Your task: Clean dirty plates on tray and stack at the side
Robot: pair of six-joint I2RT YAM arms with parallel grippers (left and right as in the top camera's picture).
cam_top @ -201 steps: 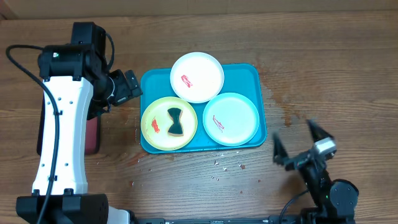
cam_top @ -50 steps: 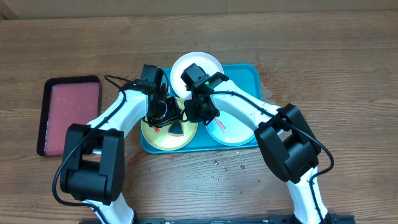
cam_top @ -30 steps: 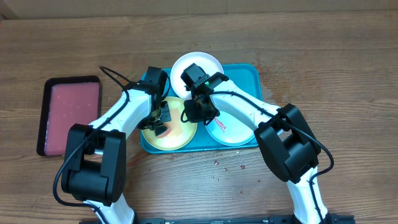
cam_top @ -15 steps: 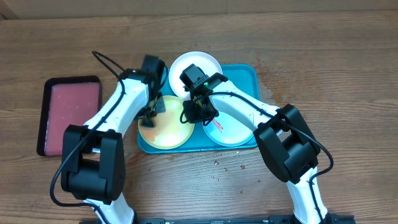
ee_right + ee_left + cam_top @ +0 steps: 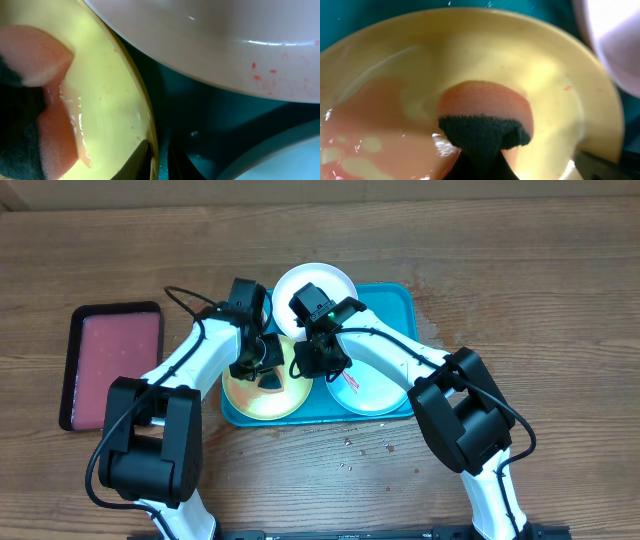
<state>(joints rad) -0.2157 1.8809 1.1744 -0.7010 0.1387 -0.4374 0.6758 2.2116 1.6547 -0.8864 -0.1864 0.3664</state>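
Note:
The turquoise tray (image 5: 402,308) holds three plates. My left gripper (image 5: 262,362) is shut on a black and orange sponge (image 5: 270,378) (image 5: 482,127), pressing it onto the yellow-green plate (image 5: 250,395) (image 5: 560,95), whose surface is wet with pinkish streaks. At that plate's right rim, my right gripper (image 5: 308,364) (image 5: 157,161) is nearly shut, one finger inside the rim (image 5: 145,115) and one outside. The white plate (image 5: 318,284) (image 5: 225,45) lies at the tray's back with red specks. The mint-green plate (image 5: 372,392) sits front right, partly under the right arm, with a red smear.
A black-rimmed pinkish-red tray (image 5: 110,365) lies on the wooden table to the left. Small crumbs (image 5: 350,442) dot the table in front of the turquoise tray. Both arms reach over that tray.
My left gripper has carried the sponge from the yellow-green plate's upper left edge back toward its middle. The right gripper has stayed on the rim.

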